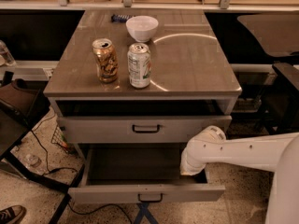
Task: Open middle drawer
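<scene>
The middle drawer [112, 193] is the shallow light-grey one with a small black bar handle [150, 199]. It stands pulled out towards me, and its plain grey inside shows. Above it the taller-fronted drawer [93, 129] with a wider handle [145, 129] is shut. My white arm comes in from the right, and its gripper [190, 168] end dips into the right side of the open drawer, behind its front panel. The lowest drawer is hidden.
On the cabinet top [196, 64] stand a brown can [105, 59], a white-green can [139, 65] and a white bowl [142, 27]. A dark chair [18, 111] and cables lie at the left. A shoe [10, 213] is at the bottom left, and dark furniture [280, 87] at the right.
</scene>
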You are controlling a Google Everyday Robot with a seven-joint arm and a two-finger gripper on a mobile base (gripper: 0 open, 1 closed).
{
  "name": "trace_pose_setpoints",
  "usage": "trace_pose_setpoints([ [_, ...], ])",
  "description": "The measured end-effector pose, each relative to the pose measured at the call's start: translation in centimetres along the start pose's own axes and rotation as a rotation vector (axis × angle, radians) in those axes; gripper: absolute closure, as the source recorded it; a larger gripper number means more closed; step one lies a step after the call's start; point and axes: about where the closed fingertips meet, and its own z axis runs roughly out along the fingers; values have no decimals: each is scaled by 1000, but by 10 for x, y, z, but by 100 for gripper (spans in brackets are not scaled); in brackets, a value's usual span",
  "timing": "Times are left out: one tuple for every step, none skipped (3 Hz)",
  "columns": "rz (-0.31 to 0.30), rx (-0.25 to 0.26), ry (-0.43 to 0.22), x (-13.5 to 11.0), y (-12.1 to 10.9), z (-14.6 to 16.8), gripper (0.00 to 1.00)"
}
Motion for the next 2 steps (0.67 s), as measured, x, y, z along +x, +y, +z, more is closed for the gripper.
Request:
trace_pose_setpoints([
  [26, -8, -39, 10, 1, 26, 100],
  [32, -12, -71, 15, 6, 47, 100],
])
